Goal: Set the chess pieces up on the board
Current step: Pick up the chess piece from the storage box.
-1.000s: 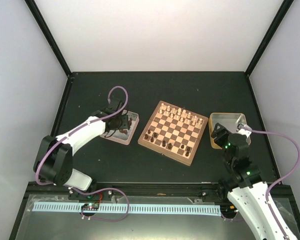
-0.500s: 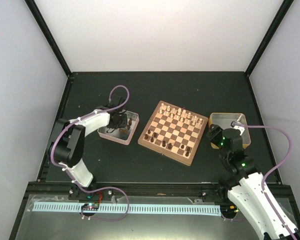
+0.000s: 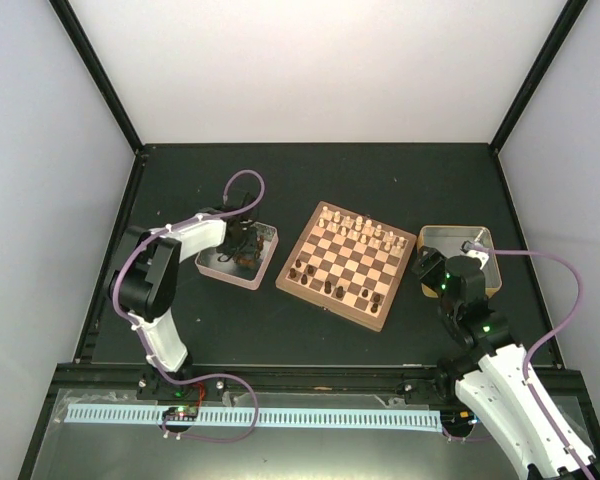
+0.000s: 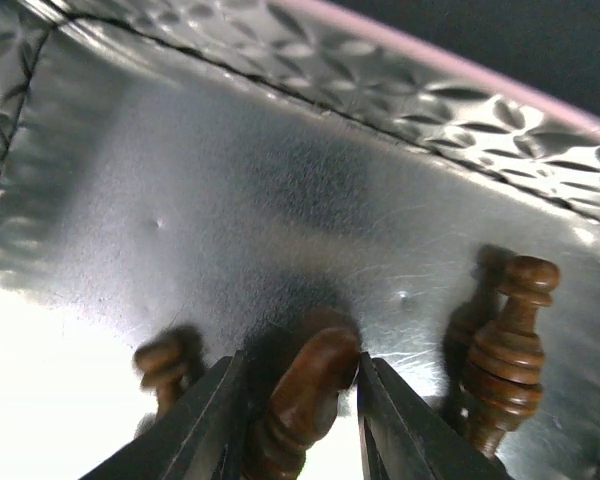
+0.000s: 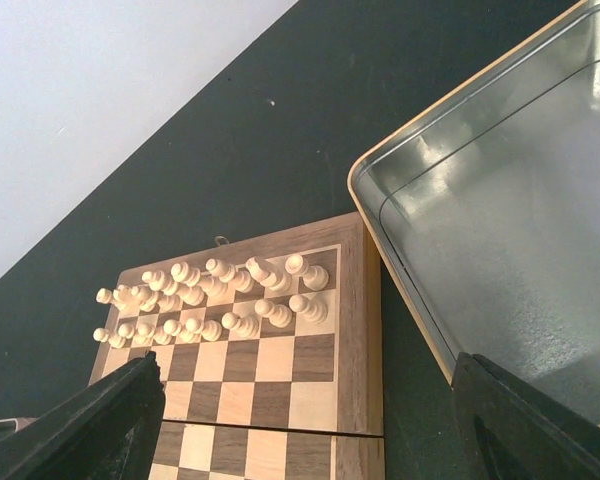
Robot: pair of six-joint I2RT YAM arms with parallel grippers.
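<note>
Left gripper (image 4: 298,425): open around a dark chess piece (image 4: 318,368) down in the pink tray (image 4: 230,170), beside a second piece (image 4: 505,345). Right gripper (image 5: 315,425): spread wide, empty, above the edge of the board (image 5: 270,385) and the tan tray (image 5: 500,230).

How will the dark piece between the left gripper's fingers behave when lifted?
The dark piece looks like turned wood, so probably stiff and light. Its rounded, glossy body may slip or pivot in the left gripper.
</note>
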